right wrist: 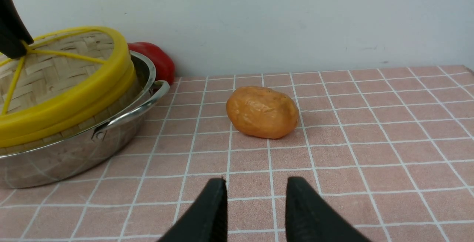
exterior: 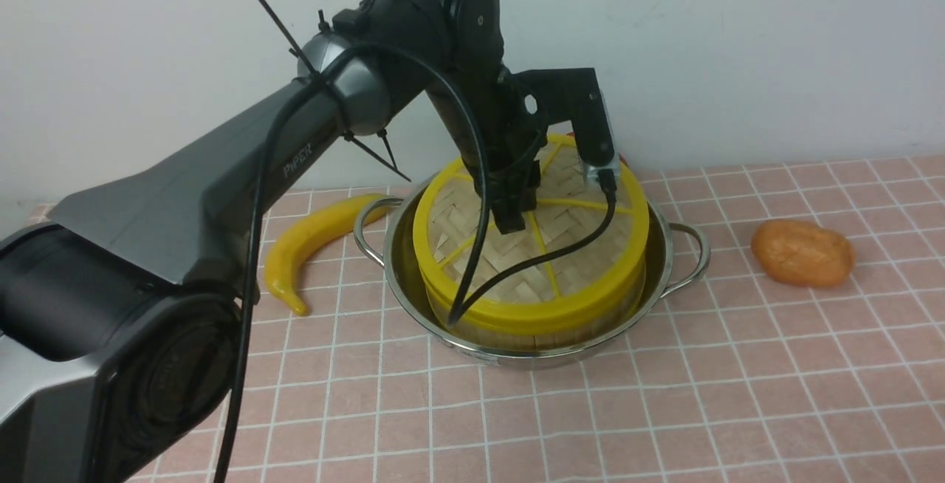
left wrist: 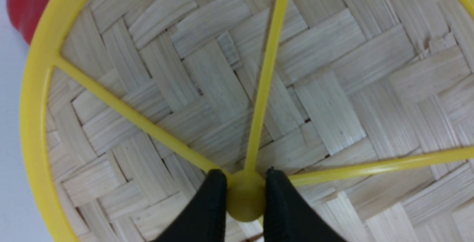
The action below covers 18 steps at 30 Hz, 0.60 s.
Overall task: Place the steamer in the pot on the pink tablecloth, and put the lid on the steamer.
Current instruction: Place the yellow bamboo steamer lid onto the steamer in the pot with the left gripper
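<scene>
While the left gripper (left wrist: 246,194) pinches the hub of the lid (exterior: 531,235), seated on the steamer (exterior: 528,328) in the pot (exterior: 664,276), release vertically. Right gripper (right wrist: 255,208) rests spread, empty.

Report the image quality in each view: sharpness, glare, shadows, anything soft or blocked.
Front view: even light, the near left arm bulks soft across the left; the pot rim shows mild reflections. Left wrist view: the lid weave is crisp, the left gripper fingertips slightly soft. Right wrist view: sharp, soft shadow under the orange lump, tablecloth grid mirrored in the pot wall.
</scene>
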Available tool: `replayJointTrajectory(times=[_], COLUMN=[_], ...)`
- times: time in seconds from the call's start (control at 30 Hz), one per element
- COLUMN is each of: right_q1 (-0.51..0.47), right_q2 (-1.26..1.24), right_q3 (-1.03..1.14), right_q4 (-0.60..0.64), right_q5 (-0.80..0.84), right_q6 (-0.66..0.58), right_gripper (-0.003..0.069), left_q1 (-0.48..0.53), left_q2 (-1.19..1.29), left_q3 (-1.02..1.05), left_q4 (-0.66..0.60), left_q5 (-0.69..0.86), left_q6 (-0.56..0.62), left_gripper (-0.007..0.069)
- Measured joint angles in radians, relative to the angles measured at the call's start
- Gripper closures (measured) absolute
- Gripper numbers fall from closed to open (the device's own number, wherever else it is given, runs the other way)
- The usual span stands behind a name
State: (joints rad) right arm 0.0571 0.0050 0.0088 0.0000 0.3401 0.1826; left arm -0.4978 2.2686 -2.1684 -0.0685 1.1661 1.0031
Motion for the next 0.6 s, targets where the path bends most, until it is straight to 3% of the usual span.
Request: replayJointTrajectory(times=[0.17, 0.47, 0.6], right_q1=[0.000, 0.000, 0.000], right_q2=[0.000, 0.000, 0.000], right_q3=[0.000, 0.000, 0.000], right_q4=[0.000, 0.000, 0.000], right_q5=[0.000, 0.000, 0.000], right_q6=[0.000, 0.000, 0.000], right_gripper=[0.0416, 0.0416, 0.0416], left_q1=[0.000, 0.000, 0.000], left_q2=[0.000, -0.004, -0.061], left_q3=[0.000, 0.000, 0.000], left_q4=[0.006, 0.031, 0.069], left_q5=[-0.003, -0.014, -0.007], left_q6=[-0.018, -0.060, -0.150], left_gripper=[0.0472, 0.0219, 0.0181])
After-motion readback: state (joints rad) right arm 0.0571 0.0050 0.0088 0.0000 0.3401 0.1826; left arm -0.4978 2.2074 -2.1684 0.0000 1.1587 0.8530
